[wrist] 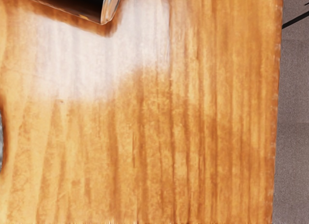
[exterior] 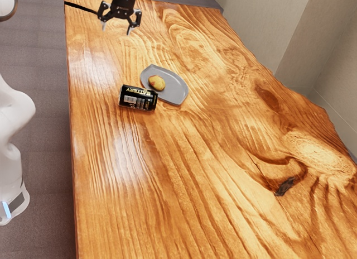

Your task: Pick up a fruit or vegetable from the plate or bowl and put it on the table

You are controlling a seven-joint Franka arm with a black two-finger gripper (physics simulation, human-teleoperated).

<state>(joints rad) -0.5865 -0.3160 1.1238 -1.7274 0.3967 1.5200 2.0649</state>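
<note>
My gripper (exterior: 117,29) is open above the table's far end in the exterior view, with nothing between its fingers. Well below and apart from it, a yellow-brown fruit or vegetable (exterior: 157,82), perhaps a potato, lies on a grey plate (exterior: 177,91). The wooden table (exterior: 184,175) carries the plate. A sliver of the grey plate (wrist: 1,142) appears at the wrist view's edge, while bare wooden table (wrist: 145,137) lies under my hand.
A black battery-labelled can (exterior: 138,98) lies on its side against or close beside the plate; the wrist view catches the can's end (wrist: 111,7). A black cable (exterior: 81,6) crosses the table's far corner.
</note>
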